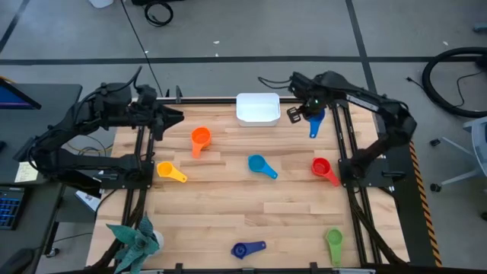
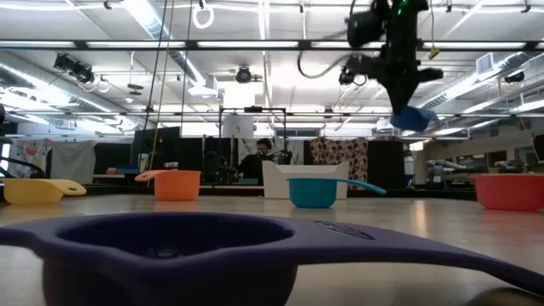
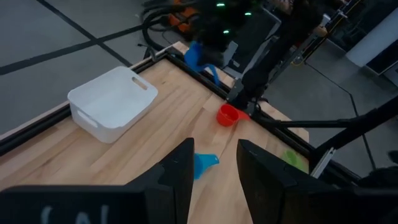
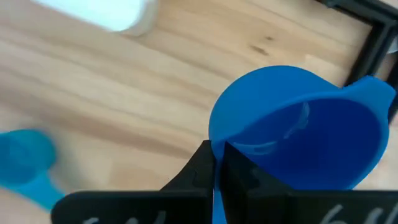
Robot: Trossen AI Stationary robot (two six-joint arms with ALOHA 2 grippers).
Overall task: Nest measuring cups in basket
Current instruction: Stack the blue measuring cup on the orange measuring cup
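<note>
The white basket (image 1: pixel 257 108) stands at the table's far edge. Just right of it, my right gripper (image 1: pixel 303 113) is shut on the medium blue cup (image 1: pixel 315 120), high above the table (image 2: pixel 414 117). The orange cup (image 1: pixel 200 137), yellow cup (image 1: pixel 170 171), light blue cup (image 1: pixel 261 165), red cup (image 1: pixel 323 168), green cup (image 1: pixel 334 241) and dark blue cup (image 1: pixel 247 249) rest on their bowls, spread over the wood. My left gripper (image 1: pixel 173 118) hovers open at the far left, with nothing between its fingers (image 3: pixel 180 177). My right gripper pinches the medium blue cup's bowl wall at the rim (image 4: pixel 216 148), one finger seemingly inside the bowl and one outside. The fingers point down from above. The cup hangs clear of the table, with the handle (image 1: pixel 313 133) sticking out toward the near edge.
A teal spiky plant (image 1: pixel 137 240) stands at the near left corner. Dark frame rails (image 1: pixel 346 144) run along both sides of the table. Bare wood lies between the cups in the middle.
</note>
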